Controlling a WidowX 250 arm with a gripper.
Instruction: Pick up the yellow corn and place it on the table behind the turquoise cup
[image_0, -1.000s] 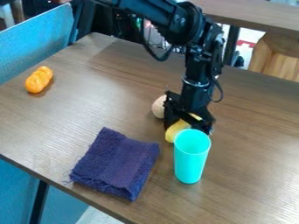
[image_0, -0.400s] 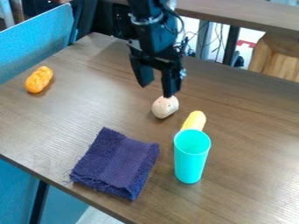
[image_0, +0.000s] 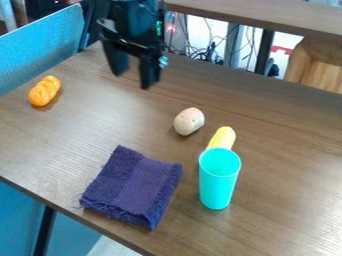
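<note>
Pincer (image_0: 133, 81)'s hanging wide and empty, orange thing (image_0: 44, 91)'s sitting off to its side, pale lump (image_0: 189, 121), yellow thing (image_0: 222, 136), cup (image_0: 218, 185), cloth (image_0: 133, 187) sitting out front.

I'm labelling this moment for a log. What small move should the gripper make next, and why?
Probably a small lift, fingers apart: the gripper looks open and empty above the far part of the table, while the orange piece, the pale egg-shaped piece and the yellow piece beside the cup all lie clear of it.
</note>
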